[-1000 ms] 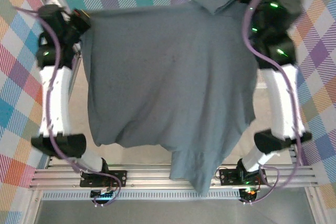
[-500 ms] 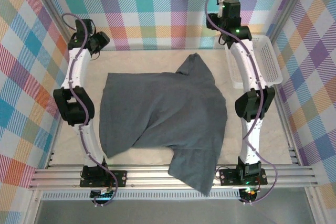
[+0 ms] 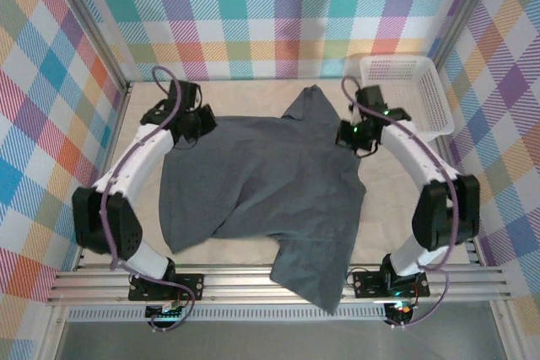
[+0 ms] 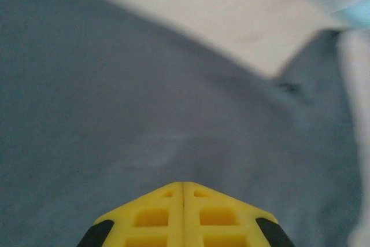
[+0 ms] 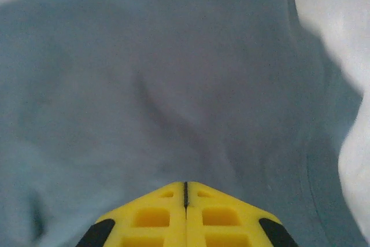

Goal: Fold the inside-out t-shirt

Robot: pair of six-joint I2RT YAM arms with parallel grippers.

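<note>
Inside-out t-shirt is lying spread on the beige bench, reaching from the left pincer to the right pincer. Checkered walls are enclosing it. A white basket is sitting just beyond the right pincer. Both pincers are pressing fully closed, with no cloth showing between them. One shirt corner is draping over the rail behind them, and the wrist views are blurring.

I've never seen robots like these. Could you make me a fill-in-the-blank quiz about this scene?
The t-shirt spread on the table is dark ___.
The white mesh basket stands at the table's far ___ corner.
The left gripper and the right gripper are both ___.
Missing words: grey; right; shut.
</note>
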